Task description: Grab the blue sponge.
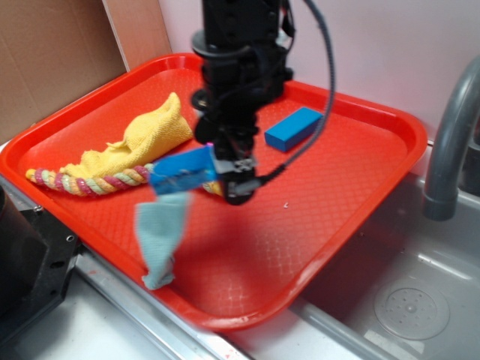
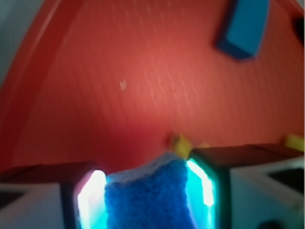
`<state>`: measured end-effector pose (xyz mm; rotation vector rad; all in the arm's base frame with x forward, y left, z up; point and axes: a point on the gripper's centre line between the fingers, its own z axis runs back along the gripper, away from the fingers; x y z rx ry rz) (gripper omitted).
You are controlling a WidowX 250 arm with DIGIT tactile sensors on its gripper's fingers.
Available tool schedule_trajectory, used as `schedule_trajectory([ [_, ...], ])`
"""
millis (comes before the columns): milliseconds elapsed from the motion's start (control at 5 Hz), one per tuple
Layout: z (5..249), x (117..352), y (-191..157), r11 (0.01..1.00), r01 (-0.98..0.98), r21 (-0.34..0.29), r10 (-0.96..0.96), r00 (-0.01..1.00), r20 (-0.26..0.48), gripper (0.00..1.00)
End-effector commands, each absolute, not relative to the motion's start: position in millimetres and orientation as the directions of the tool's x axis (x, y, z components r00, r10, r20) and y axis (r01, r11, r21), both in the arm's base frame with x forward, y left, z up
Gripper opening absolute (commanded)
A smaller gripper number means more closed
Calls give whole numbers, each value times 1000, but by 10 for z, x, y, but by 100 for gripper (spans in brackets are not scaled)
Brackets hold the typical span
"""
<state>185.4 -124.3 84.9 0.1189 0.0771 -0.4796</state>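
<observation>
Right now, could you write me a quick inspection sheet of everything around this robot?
Surface: red tray beside a metal sink.
Job's things: blue sponge lifted above the tray, clamped between the fingers.
Clutter: bright-blue block, yellow cloth, braided rope, teal cloth hanging below the sponge.
Grippers: gripper shut on the sponge.
Cables: black cable looping along the arm.
Surroundings: grey faucet, cardboard behind, pale wall.
</observation>
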Motion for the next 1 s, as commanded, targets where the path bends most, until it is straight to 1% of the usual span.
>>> schedule_trajectory([
  [0, 1472, 1720, -910, 968, 236, 84, -240, 970, 37, 0],
  [200, 1436, 1749, -584, 990, 129, 60, -131, 991, 37, 0],
  [400, 1388, 1797, -408, 999, 41, 34, -42, 999, 21, 0],
  [600, 1377, 2000, -524, 994, 81, 72, -76, 995, -63, 0],
  [800, 1337, 2058, -673, 991, 114, 68, -107, 989, -103, 0],
])
